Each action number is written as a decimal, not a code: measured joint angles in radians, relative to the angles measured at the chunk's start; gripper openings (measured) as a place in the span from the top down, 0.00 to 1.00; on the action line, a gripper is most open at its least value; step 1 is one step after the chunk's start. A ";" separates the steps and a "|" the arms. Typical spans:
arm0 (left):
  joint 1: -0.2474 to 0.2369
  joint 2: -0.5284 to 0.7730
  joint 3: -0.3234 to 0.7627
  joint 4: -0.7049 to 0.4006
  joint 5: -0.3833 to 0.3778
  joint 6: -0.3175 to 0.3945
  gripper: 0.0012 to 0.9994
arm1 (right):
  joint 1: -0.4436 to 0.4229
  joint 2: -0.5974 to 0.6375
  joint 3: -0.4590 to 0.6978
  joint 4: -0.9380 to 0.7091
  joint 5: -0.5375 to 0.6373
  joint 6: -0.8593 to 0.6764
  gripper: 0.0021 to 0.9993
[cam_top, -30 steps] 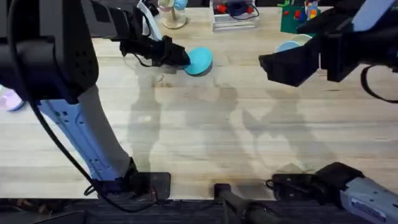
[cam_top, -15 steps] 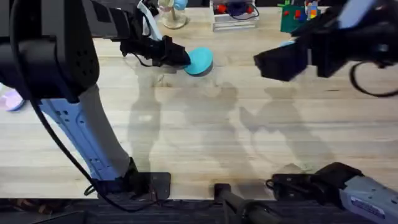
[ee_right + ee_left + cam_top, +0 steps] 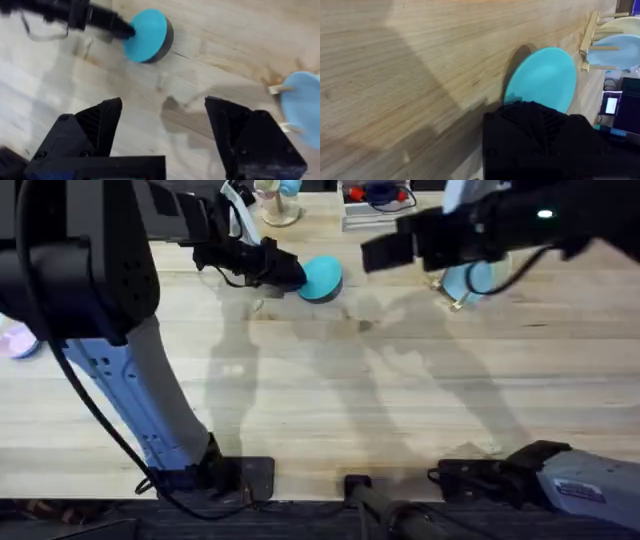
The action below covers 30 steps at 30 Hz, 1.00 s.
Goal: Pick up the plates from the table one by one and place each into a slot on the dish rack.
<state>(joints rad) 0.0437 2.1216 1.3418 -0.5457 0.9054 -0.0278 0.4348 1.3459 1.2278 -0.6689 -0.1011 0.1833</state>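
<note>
Where the pale wooden plank table (image 3: 330, 390) shows its long grain, a smooth, round, flat teal plate (image 3: 321, 277) sits at the far side, tilted up off the boards with a dark shadow beneath its raised edge. The left gripper (image 3: 290, 273) meets the plate's near-left rim, its black fingers clamped on that edge; in the left wrist view the teal plate (image 3: 545, 80) rises straight out from the black finger housing. To the right stands the dish rack (image 3: 458, 292), thin light wooden dowels, with the pale blue plate (image 3: 470, 278) upright between them and a cream plate (image 3: 625, 25) in the slot behind it. The right gripper (image 3: 162, 127) hangs above the bare table between the teal plate (image 3: 145, 35) and the rack, its blocky black fingers spread wide and grasping nothing.
</note>
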 joint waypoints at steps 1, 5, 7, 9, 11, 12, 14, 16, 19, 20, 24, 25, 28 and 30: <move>0.000 0.000 0.000 0.000 0.000 0.000 0.96 | -0.001 0.025 0.000 0.020 0.000 0.041 0.00; 0.000 0.000 0.000 0.000 0.000 -0.004 0.96 | -0.001 0.114 0.000 0.098 -0.001 0.135 0.00; 0.000 0.000 0.000 0.000 0.000 -0.008 0.96 | -0.001 0.161 0.000 0.149 -0.001 0.169 0.01; 0.000 0.000 0.000 -0.001 0.000 -0.011 0.96 | -0.001 0.204 0.000 0.198 -0.001 0.209 0.00; 0.000 0.000 0.000 -0.002 0.000 -0.012 0.96 | -0.001 0.241 0.000 0.245 -0.001 0.249 0.00; 0.000 0.000 0.000 -0.002 0.000 -0.012 0.96 | -0.001 0.261 0.000 0.267 -0.001 0.272 0.00; 0.000 0.000 0.000 -0.002 0.000 -0.014 0.96 | -0.001 0.296 0.000 0.306 -0.005 0.312 0.00; 0.000 0.000 0.001 -0.003 0.000 -0.014 0.96 | -0.001 0.332 0.000 0.353 -0.024 0.345 0.00; 0.000 0.000 0.001 -0.003 -0.001 -0.015 0.96 | -0.001 0.391 0.000 0.421 -0.068 0.388 0.00; 0.000 0.000 0.001 -0.003 -0.001 -0.015 0.96 | -0.001 0.408 0.000 0.435 -0.080 0.401 0.00; 0.000 0.000 0.001 -0.003 -0.001 -0.015 0.96 | -0.001 0.469 0.000 0.473 -0.106 0.444 0.01; 0.000 0.000 0.001 -0.003 -0.001 -0.015 0.96 | -0.001 0.484 0.000 0.483 -0.110 0.450 0.01; 0.000 0.000 0.002 -0.003 -0.001 -0.015 0.96 | -0.001 0.520 0.000 0.511 -0.118 0.470 0.01; 0.000 0.000 0.002 -0.003 -0.001 -0.015 0.96 | -0.001 0.540 0.000 0.523 -0.124 0.482 0.01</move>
<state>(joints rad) 0.0437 2.1216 1.3434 -0.5491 0.9043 -0.0425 0.4335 1.8864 1.2280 -0.1461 -0.2252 0.6652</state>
